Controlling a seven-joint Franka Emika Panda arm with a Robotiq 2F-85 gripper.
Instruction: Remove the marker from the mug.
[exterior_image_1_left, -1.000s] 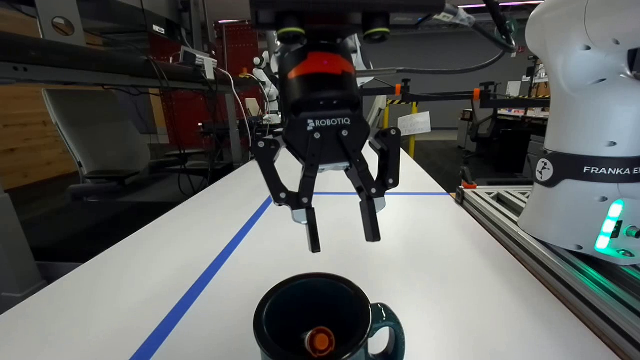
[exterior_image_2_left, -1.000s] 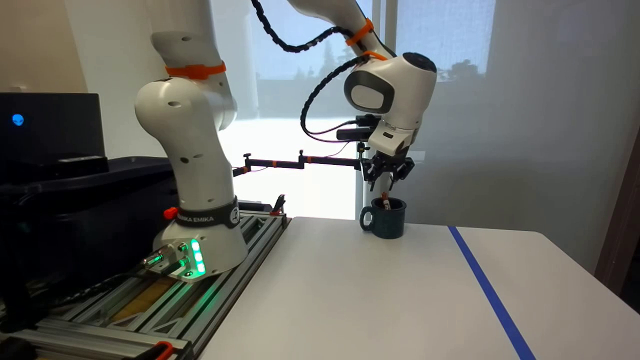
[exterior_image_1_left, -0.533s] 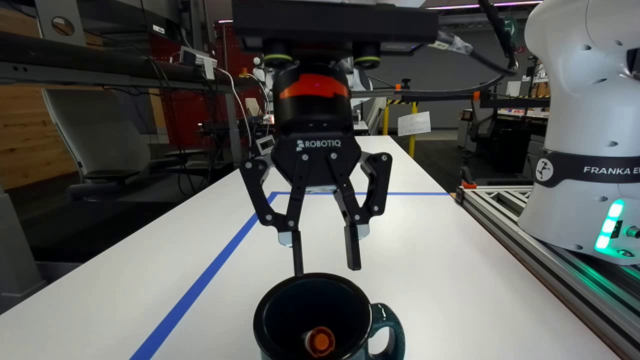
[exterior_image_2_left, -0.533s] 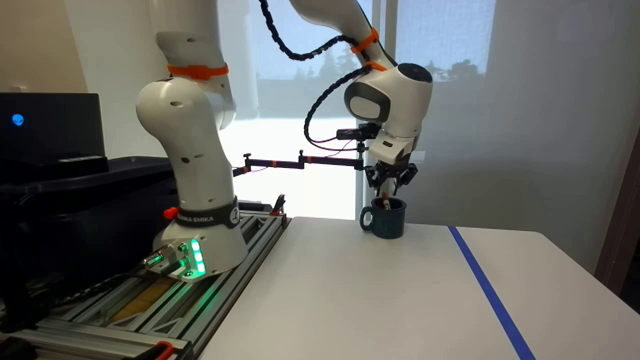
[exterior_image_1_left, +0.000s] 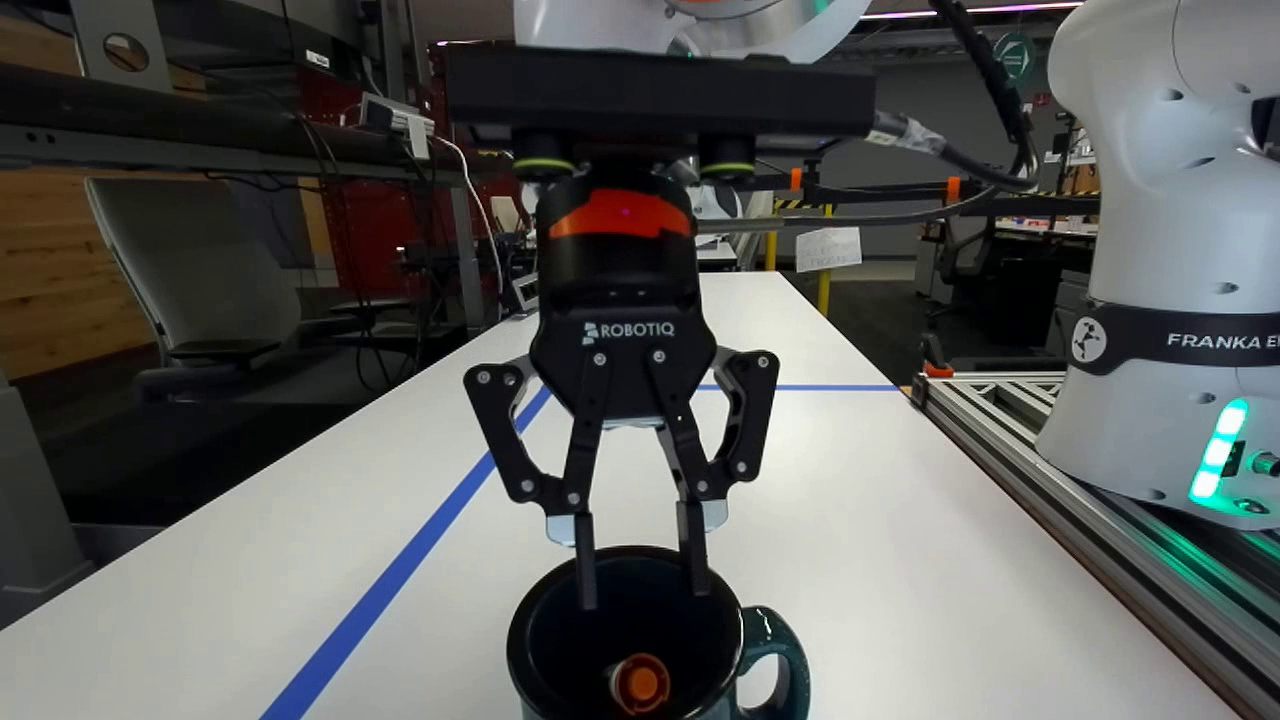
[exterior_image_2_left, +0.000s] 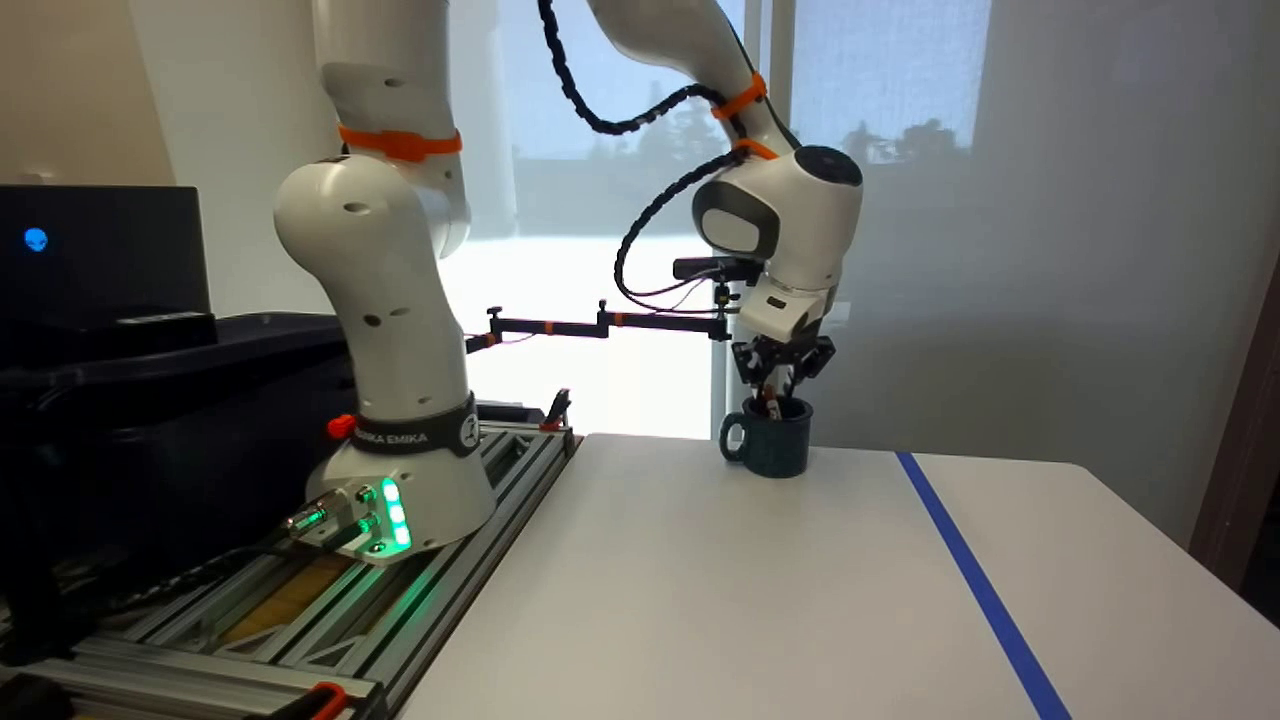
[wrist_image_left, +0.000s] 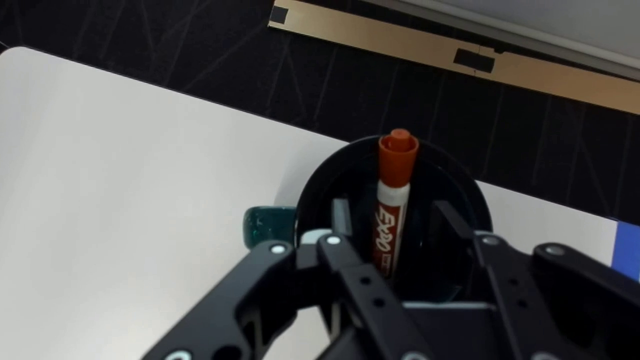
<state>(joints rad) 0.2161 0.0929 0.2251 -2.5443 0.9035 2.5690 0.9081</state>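
The marker, orange-red cap up with a white and dark red body, stands leaning in the mug in the wrist view (wrist_image_left: 395, 170) and both exterior views (exterior_image_1_left: 640, 683) (exterior_image_2_left: 771, 402). The mug, dark green-black and glossy, stands upright on the white table in both exterior views (exterior_image_1_left: 560, 640) (exterior_image_2_left: 778, 450) and the wrist view (wrist_image_left: 325, 175). My gripper is open and empty, pointing down over the mug's mouth (exterior_image_1_left: 644, 598) (exterior_image_2_left: 774, 393). In the wrist view (wrist_image_left: 392, 203) its fingers lie either side of the marker, apart from it. The marker's lower end is hidden.
The mug's handle (wrist_image_left: 267, 226) sticks out on one side. The mug stands near a table edge, with dark floor beyond. Blue tape (exterior_image_2_left: 980, 580) marks the white table (exterior_image_2_left: 760, 590). The robot base (exterior_image_2_left: 420, 490) and aluminium rails (exterior_image_2_left: 520, 530) run along one table side.
My gripper has moved down and toward the mug, from well above it to its mouth, with the fingers still open. The mug and marker have not moved.
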